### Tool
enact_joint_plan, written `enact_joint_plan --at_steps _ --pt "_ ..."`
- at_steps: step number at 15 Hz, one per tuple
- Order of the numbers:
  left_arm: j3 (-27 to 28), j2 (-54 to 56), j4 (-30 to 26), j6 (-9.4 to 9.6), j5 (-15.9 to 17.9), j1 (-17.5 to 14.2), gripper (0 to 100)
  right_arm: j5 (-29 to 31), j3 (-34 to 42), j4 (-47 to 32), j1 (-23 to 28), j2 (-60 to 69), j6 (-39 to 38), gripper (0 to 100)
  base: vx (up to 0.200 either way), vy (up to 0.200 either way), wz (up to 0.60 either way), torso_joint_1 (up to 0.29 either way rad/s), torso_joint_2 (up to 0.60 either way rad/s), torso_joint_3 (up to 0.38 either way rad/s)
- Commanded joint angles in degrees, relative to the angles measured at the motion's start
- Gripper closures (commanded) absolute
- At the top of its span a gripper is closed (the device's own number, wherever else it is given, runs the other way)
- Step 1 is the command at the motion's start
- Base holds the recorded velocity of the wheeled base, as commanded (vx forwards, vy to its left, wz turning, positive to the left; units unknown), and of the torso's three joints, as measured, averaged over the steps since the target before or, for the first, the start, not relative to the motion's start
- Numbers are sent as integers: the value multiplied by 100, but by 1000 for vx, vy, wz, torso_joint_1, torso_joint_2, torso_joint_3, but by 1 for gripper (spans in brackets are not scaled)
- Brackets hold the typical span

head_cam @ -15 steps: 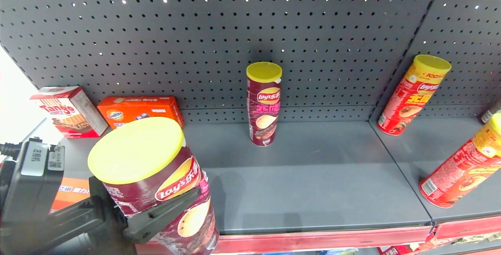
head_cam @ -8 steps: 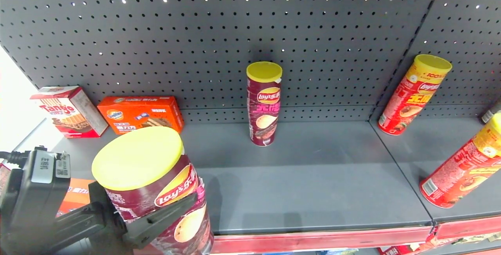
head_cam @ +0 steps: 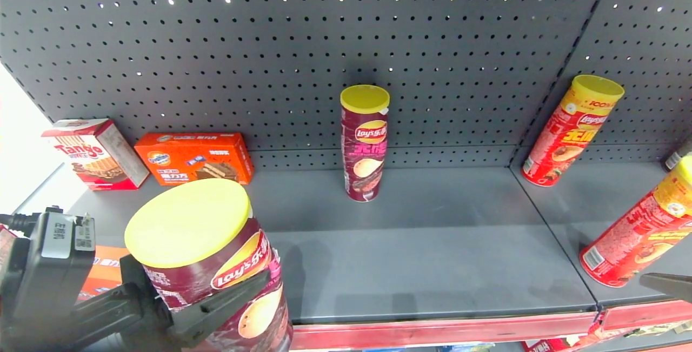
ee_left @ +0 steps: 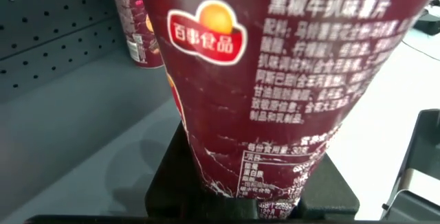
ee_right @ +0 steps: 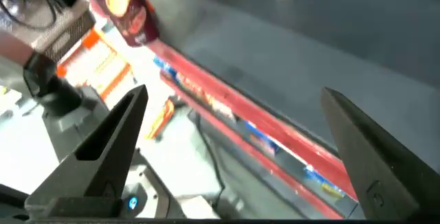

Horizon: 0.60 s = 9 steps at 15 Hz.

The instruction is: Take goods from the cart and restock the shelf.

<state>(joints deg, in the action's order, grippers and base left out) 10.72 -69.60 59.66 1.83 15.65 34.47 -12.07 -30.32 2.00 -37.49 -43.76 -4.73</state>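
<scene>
Pinching the maroon chip can (head_cam: 186,222) upright in the left claw (head_cam: 197,281), around the middle of its body, at the front left edge of the shelf (head_cam: 432,254), seemingly not yet set down. Holding the right claw (ee_right: 235,97) spread and empty off the shelf's right front. Risking a topple: top-heavy, likely to tip if released half over the red lip (head_cam: 432,330) or nudged against the orange box (head_cam: 102,276) alongside.

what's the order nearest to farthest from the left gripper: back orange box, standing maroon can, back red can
1. back orange box, just behind the left gripper and held can
2. standing maroon can, shelf middle
3. back red can, far right
</scene>
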Motion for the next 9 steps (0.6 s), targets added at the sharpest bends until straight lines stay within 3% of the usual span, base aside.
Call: enact_joint_plan --at_steps 1,3,9 --pt "-78 7 2 2 8 7 100 143 -106 81 -198 -493 7 0 0 0 0 0 0 0" --pt "-140 7 -7 2 26 15 100 460 -414 196 -250 -941 244 0 0 0 0 0 0 0" --pt "-114 -1 2 -7 8 7 100 425 -950 661 -453 -2171 376 0 0 0 0 0 0 0"
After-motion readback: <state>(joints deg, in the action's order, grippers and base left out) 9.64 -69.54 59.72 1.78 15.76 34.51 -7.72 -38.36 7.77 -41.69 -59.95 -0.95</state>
